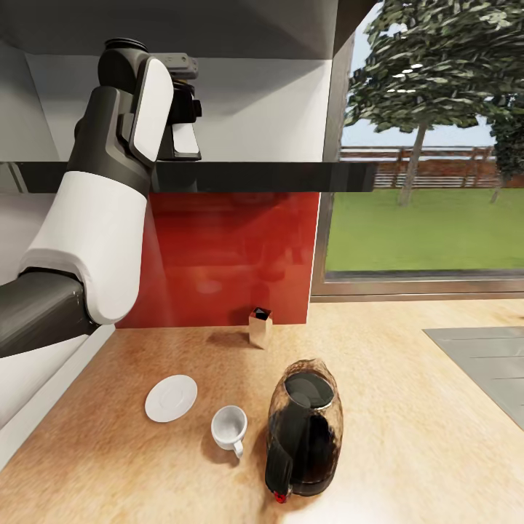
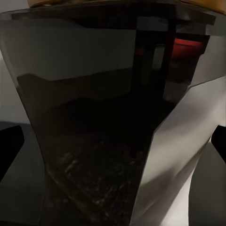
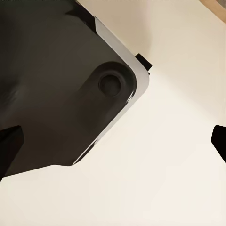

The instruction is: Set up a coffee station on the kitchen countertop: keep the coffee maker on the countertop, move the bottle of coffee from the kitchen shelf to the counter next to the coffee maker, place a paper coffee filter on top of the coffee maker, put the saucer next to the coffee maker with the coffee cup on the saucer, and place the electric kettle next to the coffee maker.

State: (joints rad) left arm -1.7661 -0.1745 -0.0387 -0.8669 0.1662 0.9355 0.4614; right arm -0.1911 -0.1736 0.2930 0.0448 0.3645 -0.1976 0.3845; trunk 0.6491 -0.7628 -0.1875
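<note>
Head view, left arm [image 1: 94, 218]: raised from the left edge up to the kitchen shelf [image 1: 276, 177]; its wrist and left gripper [image 1: 182, 109] sit just above the black slab, close to the wall; the fingers are hidden behind the wrist, so I cannot tell how far open they are or whether they hold anything.
Head view, counter [image 1: 407, 437]: light wood-grain; a red backsplash [image 1: 225, 255] stands behind it, a window [image 1: 429, 145] with lawn and trees to the right, a grey inset panel [image 1: 487, 364] at the right edge.
Head view, saucer [image 1: 171, 397]: white, flat on the counter, bare.
Head view, coffee cup [image 1: 229, 429]: white, upright, just beside the saucer and apart from it; handle towards the camera.
Head view, electric kettle [image 1: 302, 429]: dark glass dome just right of the cup; black handle and red switch at its near side.
Head view, small box [image 1: 260, 327]: tan, open-topped, near the backsplash.
Left wrist view: a dark glossy surface with reflections very close; a gold-yellow band at one edge; a small red patch; black finger tips [image 2: 10, 148] at both sides, spread wide, grip unclear.
Right wrist view: right gripper's fingers [image 3: 9, 146] show as dark tips at opposite edges, spread wide, nothing between them; a dark robot part [image 3: 61, 84] over a pale surface.
</note>
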